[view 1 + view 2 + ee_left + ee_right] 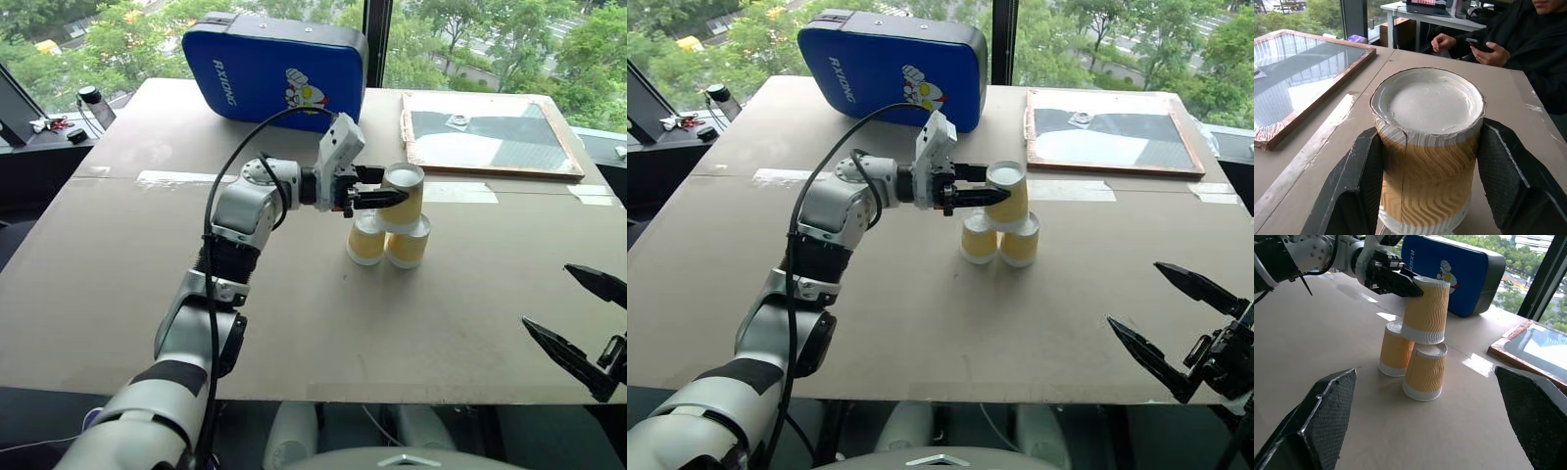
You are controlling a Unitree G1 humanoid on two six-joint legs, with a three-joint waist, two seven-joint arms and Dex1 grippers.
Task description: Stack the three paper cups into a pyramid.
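Mid-table [118,294], two base cups [1396,350] are standing upside down, side by side and touching. The left gripper [387,196] is clamping the third cup [402,199] by its sides, also inverted, and setting it over the seam so both bases share its weight. In the right wrist view it is sitting a bit off-centre, leaning more on the nearer cup. The right gripper [1171,328] is hanging wide apart, holding nothing, well off to the side, likely keeping out of the way. Release looks next; a nudge could topple the pyramid.
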